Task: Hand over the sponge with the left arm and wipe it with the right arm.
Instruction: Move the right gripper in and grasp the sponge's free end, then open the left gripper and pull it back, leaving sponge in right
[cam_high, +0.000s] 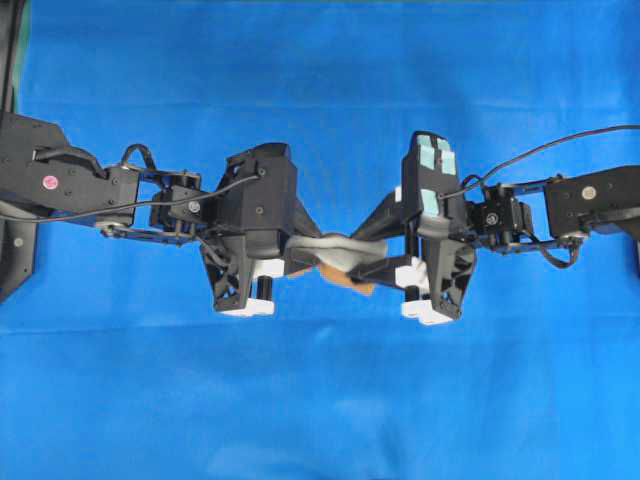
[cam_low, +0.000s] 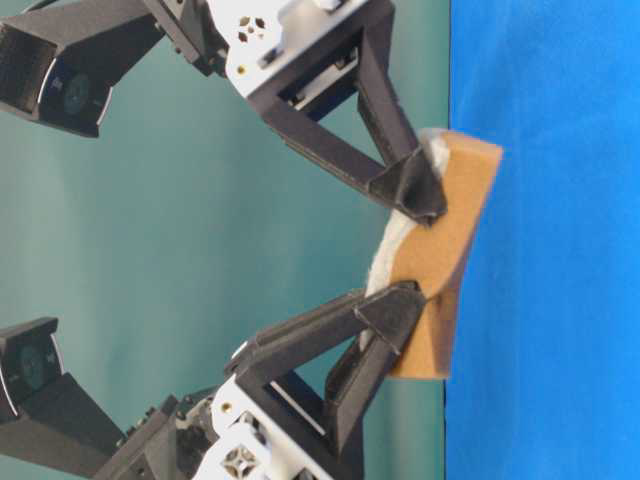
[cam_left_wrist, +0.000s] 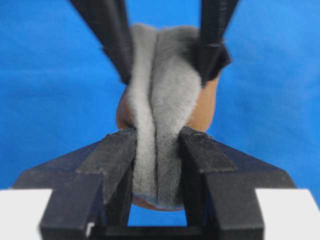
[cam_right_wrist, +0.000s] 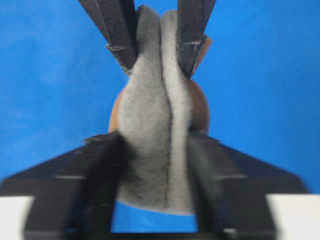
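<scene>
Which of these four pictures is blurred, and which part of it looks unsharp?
Right wrist view: the near black fingers are smeared, while the folded grey-faced, orange-backed sponge is only soft. Left wrist view: sharp fingers. Overhead and table-level views: evenly lit, no glare.

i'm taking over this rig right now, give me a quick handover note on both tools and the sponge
Left tool: shut on the sponge, which is folded, grey face pinched inward.
Right tool: fingers on both sides of the sponge's other end, not yet squeezing it; that view is blurred.
Sponge: held in the air between the two arms, above the blue cloth.
Done: sponge lifted and presented to the right arm.
Left: right tool closes on the sponge, left tool lets go, then the right arm wipes.
</scene>
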